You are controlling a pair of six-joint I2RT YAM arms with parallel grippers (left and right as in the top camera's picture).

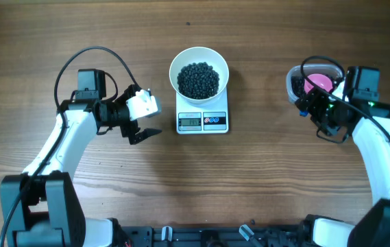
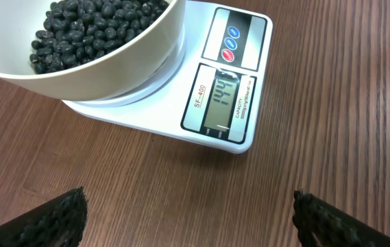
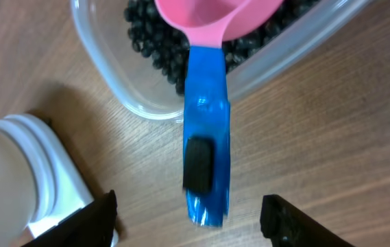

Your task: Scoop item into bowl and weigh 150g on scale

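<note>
My left gripper point(image 2: 188, 209) hangs wide open and empty, just short of the small white square kitchen scale point(image 2: 157, 118). Its display reads 14 plus 1 digit I cannot make out, so I judge 150 nearly met. On it the round white bowl point(image 2: 127, 56) holds a heap of small black beans point(image 2: 92, 31). Farther right, my right gripper point(image 3: 191, 216) stands open astride the blue-handled pink plastic scoop point(image 3: 207, 116), which rests in the clear plastic tub point(image 3: 109, 86) of beans.

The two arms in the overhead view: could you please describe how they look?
Both arms have white rounded shells, black joints and black bases. A black cable loops over the left arm; the right arm shows a small green light near its wrist. The left gripper carries a white block, and its black fingers are knobbly-textured. The right gripper is black too.
</note>
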